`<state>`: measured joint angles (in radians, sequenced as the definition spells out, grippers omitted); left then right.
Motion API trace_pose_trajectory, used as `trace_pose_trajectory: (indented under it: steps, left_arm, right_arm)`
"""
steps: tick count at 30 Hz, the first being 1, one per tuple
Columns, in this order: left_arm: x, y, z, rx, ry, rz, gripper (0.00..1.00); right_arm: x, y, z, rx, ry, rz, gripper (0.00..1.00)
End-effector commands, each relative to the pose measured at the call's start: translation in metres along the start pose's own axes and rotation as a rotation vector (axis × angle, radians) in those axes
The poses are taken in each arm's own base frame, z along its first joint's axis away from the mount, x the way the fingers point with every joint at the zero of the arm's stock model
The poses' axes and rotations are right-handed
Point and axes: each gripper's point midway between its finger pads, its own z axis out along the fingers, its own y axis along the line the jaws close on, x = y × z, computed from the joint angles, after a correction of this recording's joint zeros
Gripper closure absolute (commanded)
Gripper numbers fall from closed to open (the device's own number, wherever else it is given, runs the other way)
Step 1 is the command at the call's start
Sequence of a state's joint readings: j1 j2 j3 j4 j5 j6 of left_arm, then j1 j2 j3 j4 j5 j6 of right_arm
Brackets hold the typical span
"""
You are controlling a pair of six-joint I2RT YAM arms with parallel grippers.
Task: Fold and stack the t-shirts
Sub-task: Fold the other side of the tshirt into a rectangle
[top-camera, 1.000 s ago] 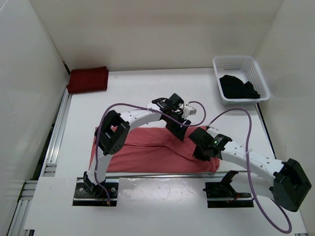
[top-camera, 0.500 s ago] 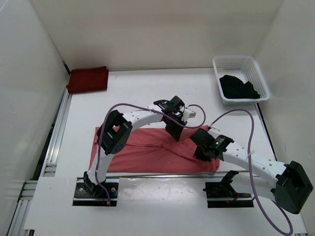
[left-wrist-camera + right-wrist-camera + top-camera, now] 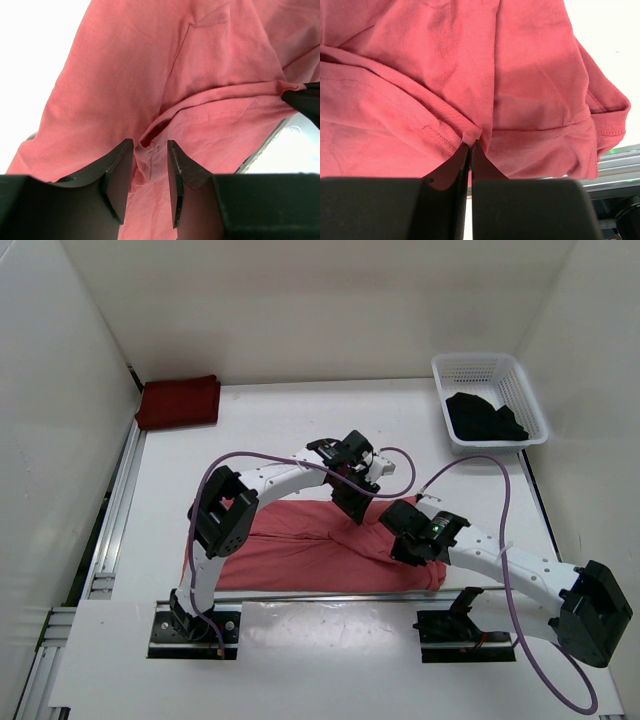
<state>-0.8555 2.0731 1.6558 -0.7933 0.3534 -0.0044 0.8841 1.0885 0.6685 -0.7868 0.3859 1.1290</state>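
Observation:
The salmon pink t-shirt (image 3: 290, 552) lies spread across the near half of the table, bunched up at its middle. My left gripper (image 3: 357, 510) hovers over that bunch with its jaws apart, and a raised fold of pink cloth (image 3: 150, 75) sits just beyond its tips (image 3: 150, 150). My right gripper (image 3: 399, 546) is shut on a pinch of the shirt's stitched hem (image 3: 470, 136), lifting it. The maroon t-shirt (image 3: 178, 402) lies folded at the far left corner. The black t-shirt (image 3: 485, 418) is crumpled in the basket.
A white mesh basket (image 3: 480, 361) stands at the far right corner. White walls enclose the table on three sides. Metal rails run along the left edge (image 3: 112, 515) and the near edge. The right gripper's dark tip (image 3: 305, 97) shows at the edge of the left wrist view.
The left gripper's jaws closed over the cloth bunch, then parted again; it shifted slightly to the left. The right gripper stayed shut on the hem.

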Motion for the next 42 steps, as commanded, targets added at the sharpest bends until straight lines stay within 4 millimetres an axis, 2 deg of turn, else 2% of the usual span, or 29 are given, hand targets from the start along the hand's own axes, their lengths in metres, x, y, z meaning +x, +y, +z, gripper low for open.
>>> trace_pose_trajectory:
  steps: [1, 6, 10, 12, 14, 16, 17, 18, 20, 24, 26, 30, 33, 34, 37, 38, 40, 41, 42]
  left_arm:
    - [-0.002, -0.010, -0.012, 0.017, -0.010, 0.015, 0.56]
    - [0.004, -0.008, -0.007, 0.017, 0.010, 0.007, 0.55]
    - [-0.010, -0.009, -0.001, 0.037, -0.008, 0.014, 0.55]
    - [-0.009, -0.011, 0.007, 0.060, 0.012, 0.006, 0.56]
    - [-0.009, -0.013, 0.008, 0.075, 0.019, 0.003, 0.63]
    - [-0.009, -0.015, 0.008, 0.086, 0.019, 0.003, 0.77]
    - [-0.009, -0.015, 0.008, 0.086, 0.019, 0.003, 0.86]
    - [-0.007, -0.015, 0.007, 0.086, 0.028, 0.000, 0.88]
    - [-0.005, -0.016, -0.001, 0.075, 0.032, -0.002, 0.90]
    - [-0.006, -0.007, -0.034, 0.049, -0.017, -0.021, 0.90]
    - [-0.004, -0.010, -0.040, 0.049, -0.017, -0.022, 0.90]
    - [0.015, -0.011, -0.041, 0.050, 0.019, -0.037, 0.90]
    - [0.030, -0.009, -0.034, 0.050, 0.058, -0.052, 0.90]
    - [0.028, -0.010, -0.037, 0.050, 0.049, -0.049, 0.90]
    - [0.028, -0.003, -0.035, 0.036, 0.038, -0.053, 0.90]
    - [0.022, 0.004, -0.037, 0.011, 0.018, -0.054, 0.90]
    - [0.015, 0.008, -0.038, -0.014, -0.004, -0.045, 0.88]
    - [0.008, 0.016, -0.039, -0.035, -0.033, -0.045, 0.87]
    - [0.003, 0.021, -0.042, -0.066, -0.054, -0.037, 0.87]
  right_arm:
    - [-0.008, 0.001, -0.006, 0.010, -0.029, -0.009, 1.00]
    - [-0.011, 0.001, -0.007, 0.004, -0.041, -0.005, 1.00]
    - [-0.009, -0.001, -0.005, 0.012, -0.038, 0.001, 1.00]
    - [-0.009, -0.001, -0.005, 0.012, -0.038, 0.001, 1.00]
    - [-0.009, -0.001, -0.005, 0.012, -0.038, 0.001, 1.00]
    - [-0.009, -0.001, -0.005, 0.012, -0.038, 0.001, 1.00]
    - [-0.009, -0.001, -0.005, 0.012, -0.038, 0.001, 1.00]
    - [-0.008, -0.003, -0.005, 0.020, -0.034, -0.002, 1.00]
    - [-0.009, -0.002, -0.008, 0.020, -0.034, -0.002, 1.00]
    - [-0.009, 0.000, -0.022, 0.023, -0.046, -0.056, 1.00]
    - [-0.005, 0.003, -0.026, 0.015, -0.051, -0.089, 1.00]
    - [0.005, 0.011, -0.038, -0.012, -0.039, -0.118, 1.00]
    - [0.012, 0.009, -0.041, -0.004, -0.027, -0.113, 1.00]
    - [0.016, 0.006, -0.039, -0.003, -0.017, -0.115, 1.00]
    - [0.004, 0.003, -0.035, 0.015, -0.071, -0.099, 1.00]
    - [-0.005, 0.010, -0.034, 0.000, -0.097, -0.128, 1.00]
    - [-0.023, 0.008, -0.025, 0.031, -0.113, -0.117, 1.00]
    - [-0.033, 0.017, -0.025, 0.004, -0.114, -0.100, 1.00]
    - [-0.043, 0.009, -0.016, 0.046, -0.101, -0.104, 1.00]
